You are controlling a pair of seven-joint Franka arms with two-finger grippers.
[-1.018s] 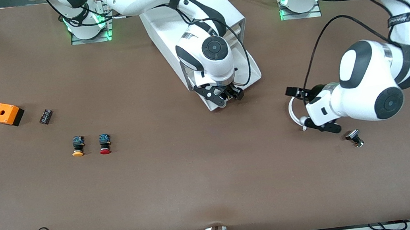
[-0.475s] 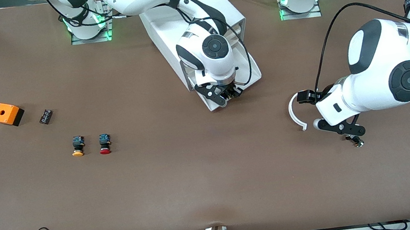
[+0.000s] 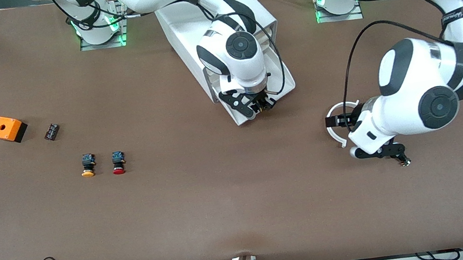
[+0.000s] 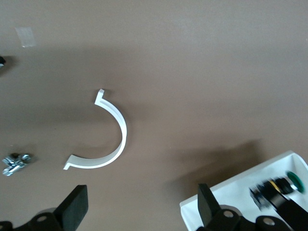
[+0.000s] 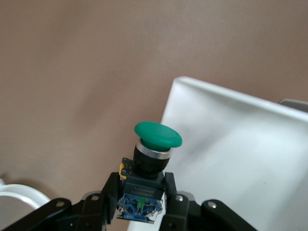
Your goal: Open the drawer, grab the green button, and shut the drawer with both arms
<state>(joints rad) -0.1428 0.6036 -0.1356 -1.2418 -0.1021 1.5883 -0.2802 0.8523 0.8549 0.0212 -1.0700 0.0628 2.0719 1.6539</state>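
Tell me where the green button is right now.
The green button is clamped in the right tool, held over the open drawer in front of the white cabinet.

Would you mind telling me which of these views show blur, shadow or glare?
Left wrist view: the white drawer corner and the green button held by the right hand are smeared with blur; soft shadow lies on the table beside the drawer and the white curved piece. Right wrist view: the table looks blurred, with soft shadows on it. Front view: evenly lit, green glow at both arm bases.
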